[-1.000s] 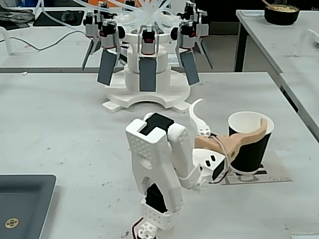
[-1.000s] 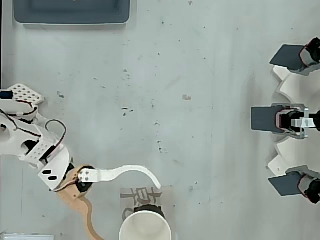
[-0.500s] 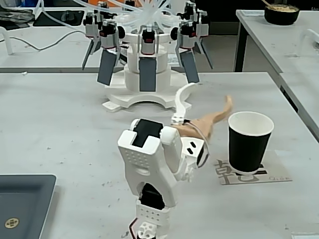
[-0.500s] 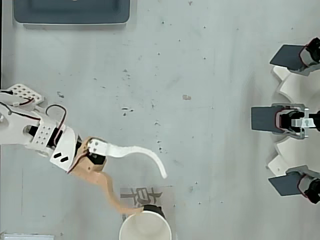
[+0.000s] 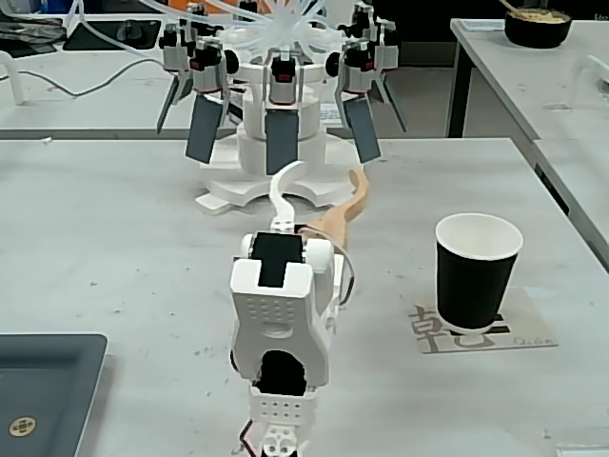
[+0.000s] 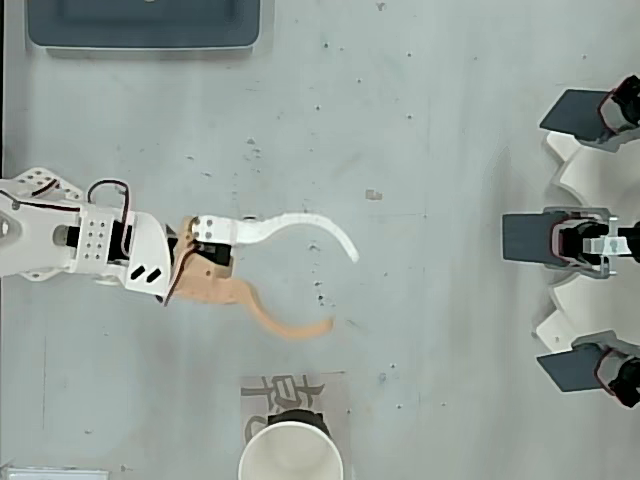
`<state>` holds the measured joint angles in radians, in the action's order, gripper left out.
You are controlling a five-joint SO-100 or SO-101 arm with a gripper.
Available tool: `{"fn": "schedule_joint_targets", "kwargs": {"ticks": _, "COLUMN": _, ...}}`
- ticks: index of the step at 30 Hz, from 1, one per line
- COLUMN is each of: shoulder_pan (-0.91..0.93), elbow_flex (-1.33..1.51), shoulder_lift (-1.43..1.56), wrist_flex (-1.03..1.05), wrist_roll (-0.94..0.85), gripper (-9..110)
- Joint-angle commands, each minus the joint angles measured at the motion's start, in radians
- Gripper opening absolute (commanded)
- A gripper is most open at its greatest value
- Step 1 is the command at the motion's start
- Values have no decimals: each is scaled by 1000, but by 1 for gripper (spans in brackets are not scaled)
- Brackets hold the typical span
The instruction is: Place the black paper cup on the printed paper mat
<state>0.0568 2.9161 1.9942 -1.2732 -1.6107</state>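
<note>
Now my gripper [image 6: 342, 288] hangs with its fingers spread (nothing between them), well apart from the black paper cup [image 5: 476, 269], which stands upright on the printed paper mat [image 5: 519, 329] near the table's [image 6: 400, 120] bottom edge in the overhead view.

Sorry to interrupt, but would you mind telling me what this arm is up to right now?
The black paper cup stands upright on the printed paper mat, so the placement looks done. The gripper is open, empty and well clear of the cup, pointing across the bare table toward the white multi-armed fixture. A dark grey tray sits untouched at the table's edge.
</note>
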Motion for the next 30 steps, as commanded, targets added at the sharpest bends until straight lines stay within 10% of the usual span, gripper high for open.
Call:
{"fn": "schedule_joint_targets", "kwargs": {"ticks": 1, "shoulder_pan": -48, "elbow_flex": -77, "shoulder_lift": -25, "wrist_flex": 8, "wrist_roll": -9, "gripper": 14}}
{"fn": "schedule_joint_targets", "kwargs": {"ticks": 30, "shoulder_pan": -195, "elbow_flex": -831, "shoulder_lift": -618, "wrist_flex": 201, "wrist_roll": 25, "gripper": 11}}
